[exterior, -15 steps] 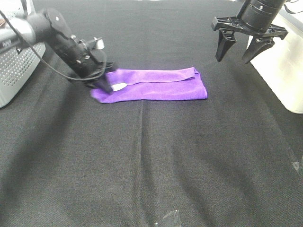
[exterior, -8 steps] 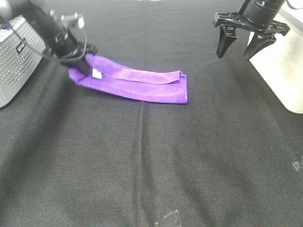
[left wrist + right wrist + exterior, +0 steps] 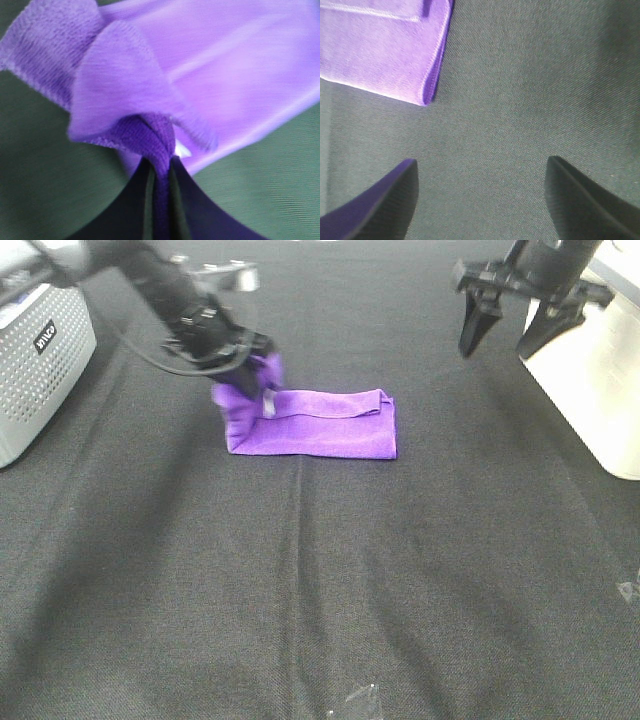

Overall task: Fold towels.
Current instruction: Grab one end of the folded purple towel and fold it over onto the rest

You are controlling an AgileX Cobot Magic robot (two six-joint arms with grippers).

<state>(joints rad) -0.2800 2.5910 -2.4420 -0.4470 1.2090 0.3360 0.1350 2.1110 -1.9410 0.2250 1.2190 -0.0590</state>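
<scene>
The purple towel lies folded into a strip at the back middle of the black table. Its left end is bunched up and lifted off the surface. My left gripper is shut on that raised end, with the arm reaching in from the back left. Seen from the left wrist, the towel fans out from a pinched fold between the closed fingertips of the left gripper, with a small white tag beside them. My right gripper hangs open above the table, right of the towel, holding nothing. The right wrist view has the towel's corner beyond the open right gripper.
A grey perforated box stands at the left edge. A white container sits at the right edge, just behind the right gripper. A small scrap of clear tape lies near the front edge of the black cloth.
My left gripper dragged the towel's left end back and to the left, then swung it right and raised it, so the strip is now shorter. The right gripper stayed almost still.
</scene>
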